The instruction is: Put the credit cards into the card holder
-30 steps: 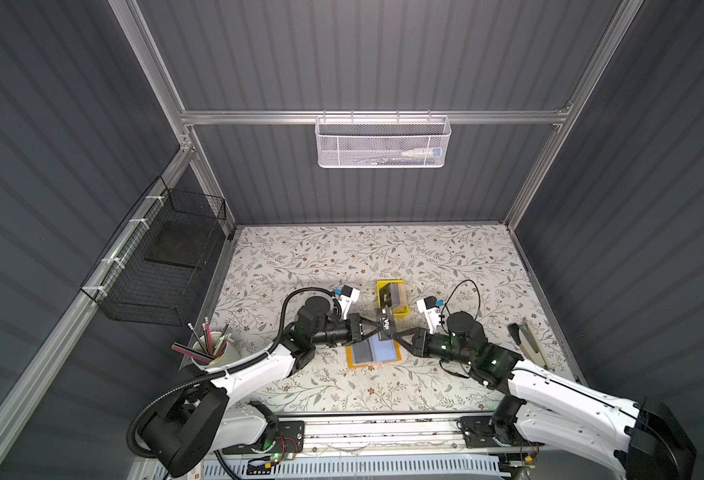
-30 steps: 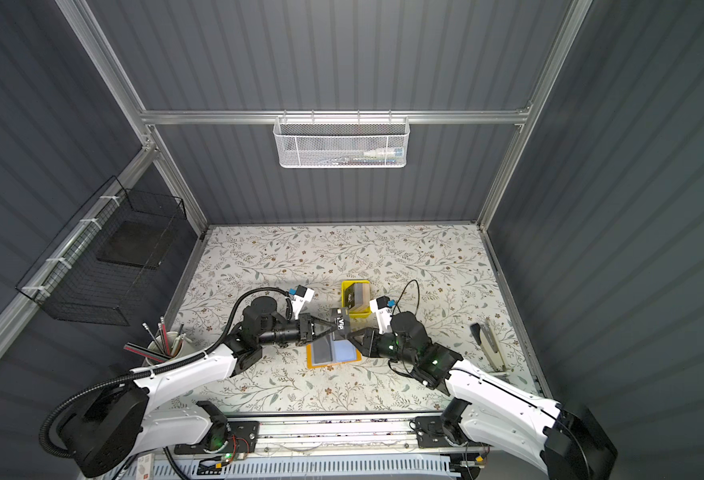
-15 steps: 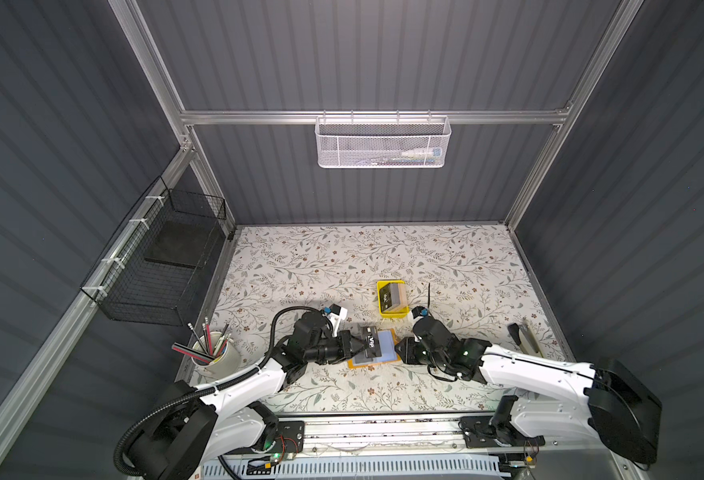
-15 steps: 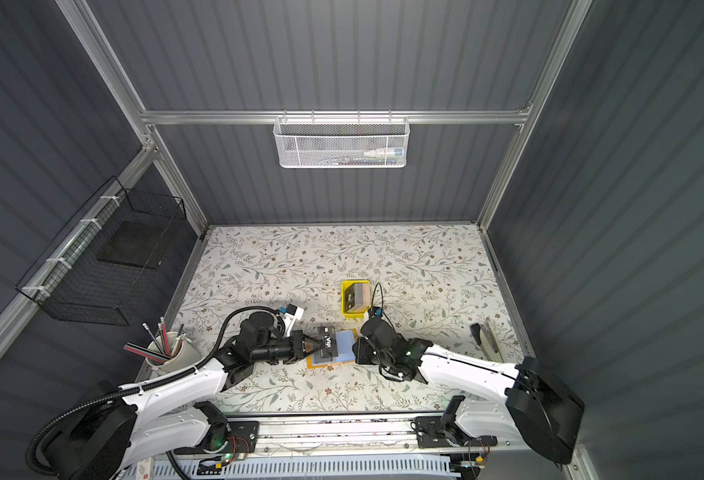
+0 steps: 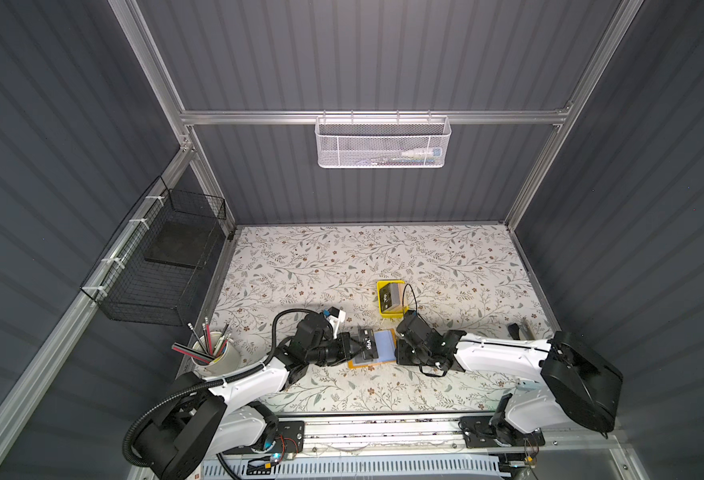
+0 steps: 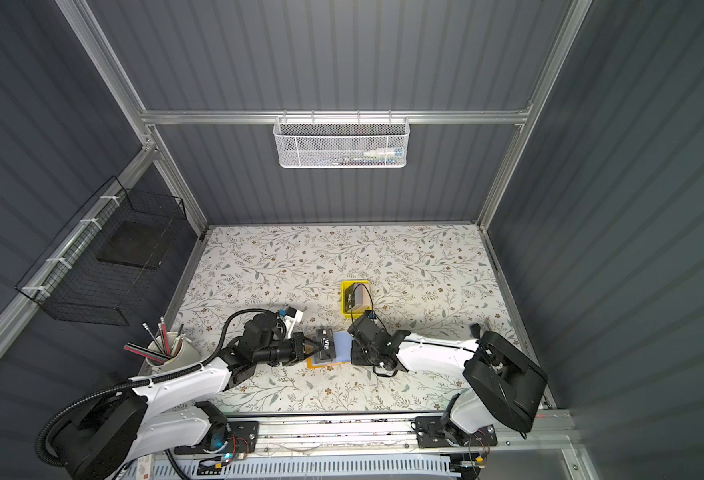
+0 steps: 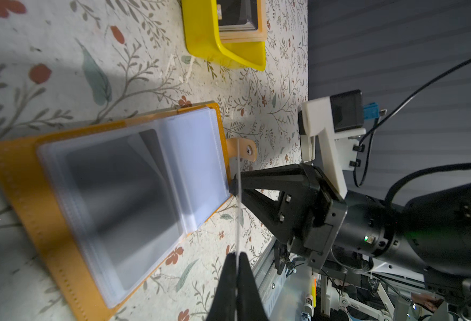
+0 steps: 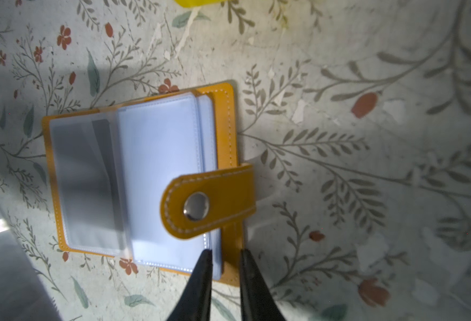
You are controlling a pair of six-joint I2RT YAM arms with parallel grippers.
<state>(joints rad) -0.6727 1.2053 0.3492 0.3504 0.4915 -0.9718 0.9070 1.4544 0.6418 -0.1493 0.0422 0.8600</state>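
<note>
The card holder (image 5: 373,365) lies open on the table, mustard cover down and bluish sleeve pages (image 8: 159,166) up, its snap strap (image 8: 223,200) sticking up from the right edge. My left gripper (image 5: 358,347) is shut on a black "VIP" credit card (image 5: 367,343). It holds the card over the holder's left half, and the card shows edge-on (image 7: 238,208) in the left wrist view. My right gripper (image 8: 224,254) is at the holder's right cover edge, jaws a narrow gap apart, tips on the cover. More credit cards (image 5: 391,297) sit in the yellow tray (image 5: 383,311).
A white cup of pencils (image 5: 215,355) stands at the front left. A black wire basket (image 5: 163,266) hangs on the left wall and a white mesh basket (image 5: 381,143) on the back rail. A dark object (image 5: 520,330) lies at the right edge.
Both grippers moved only a little, staying by the holder. The black card now hangs over the holder's left side, and the right gripper sits at its right edge.
</note>
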